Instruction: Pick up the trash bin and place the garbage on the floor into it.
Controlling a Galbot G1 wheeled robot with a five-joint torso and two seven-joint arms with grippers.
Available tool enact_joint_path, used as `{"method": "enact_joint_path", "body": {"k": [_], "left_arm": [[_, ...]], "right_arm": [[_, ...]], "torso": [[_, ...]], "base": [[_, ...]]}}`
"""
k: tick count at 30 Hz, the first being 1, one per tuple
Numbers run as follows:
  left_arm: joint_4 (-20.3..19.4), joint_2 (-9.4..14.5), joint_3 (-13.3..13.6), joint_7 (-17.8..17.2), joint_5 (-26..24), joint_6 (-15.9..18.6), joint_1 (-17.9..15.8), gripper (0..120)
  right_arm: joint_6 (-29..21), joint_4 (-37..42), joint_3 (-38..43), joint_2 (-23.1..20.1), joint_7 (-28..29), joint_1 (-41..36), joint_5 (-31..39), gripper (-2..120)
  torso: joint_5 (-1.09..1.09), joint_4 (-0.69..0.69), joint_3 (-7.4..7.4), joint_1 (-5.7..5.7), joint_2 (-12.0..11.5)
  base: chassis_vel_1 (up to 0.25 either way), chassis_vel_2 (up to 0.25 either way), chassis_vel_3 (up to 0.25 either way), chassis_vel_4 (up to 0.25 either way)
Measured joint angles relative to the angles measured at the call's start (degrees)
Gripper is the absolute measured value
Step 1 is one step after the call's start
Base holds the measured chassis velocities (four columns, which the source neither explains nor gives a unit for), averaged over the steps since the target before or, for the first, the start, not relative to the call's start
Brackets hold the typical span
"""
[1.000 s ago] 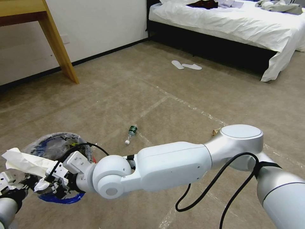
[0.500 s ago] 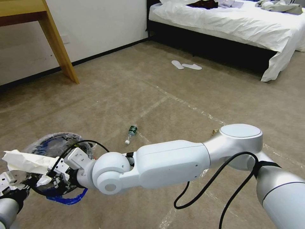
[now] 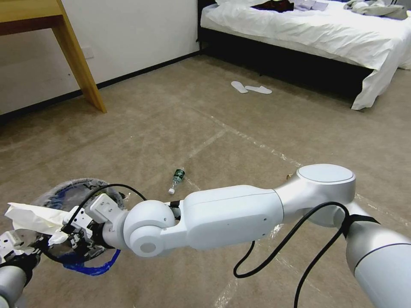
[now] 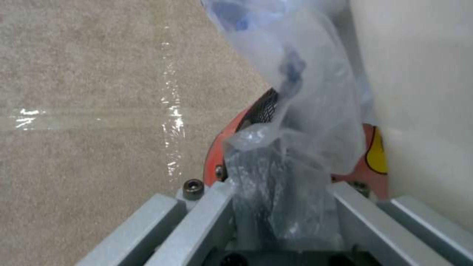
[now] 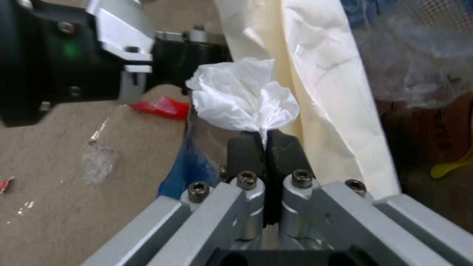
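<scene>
Right hand [image 5: 266, 147] is clamped fully closed on a crumpled white tissue [image 5: 244, 98]; pads pinch only its twisted base, so the bulk fans out free above them; light grip, but enough for paper. In the head view the right arm reaches across the body to the robot's left, putting that hand [image 3: 70, 239] at the rim of the trash bin [image 3: 81, 194]; my read: it crosses over because the bin is carried on the left side.

Left hand [image 4: 281, 207] is closed on the bin's rim with the clear liner bag [image 4: 315, 111] bunched between its fingers; red bin wall [image 4: 224, 144] sits right at the fingers; gripping rim plus bag likely keeps the liner from slipping in. The bin looks held off the floor [image 3: 180, 124], mouth up, near the lower left of the head view.

A large cream paper sheet [image 5: 335, 111] sticks out of the bin just beside the tissue; it crowds the opening, so the tissue may catch on it when let go.

Step in hand looks like drop-off over the bin; tissue not yet released.

Still on the floor: small green-labelled bottle [image 3: 176, 179] ahead of the arm, red wrapper [image 5: 160, 107] near the bin, clear plastic scrap [image 5: 98, 162] beside it; task is partway.
</scene>
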Motion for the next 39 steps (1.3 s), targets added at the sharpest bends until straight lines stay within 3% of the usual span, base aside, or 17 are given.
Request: {"method": "enact_joint_path", "body": {"k": [38, 39], "left_arm": [[-1.0, -0.8, 0.4, 0.1, 0.3, 0.1, 0.6, 0], [-1.0, -0.8, 0.4, 0.2, 0.3, 0.1, 0.7, 0]], "right_arm": [[-3.2, -3.1, 0.2, -0.1, 3.1, 0.5, -0.3, 0], [-3.3, -3.3, 0.2, 0.1, 3.3, 0.5, -0.3, 5]], "torso": [[0.0, 0.0, 0.0, 0.0, 0.0], [0.0, 0.0, 0.0, 0.0, 0.0]], "base": [[0.0, 0.0, 0.0, 0.0], [0.0, 0.0, 0.0, 0.0]]}}
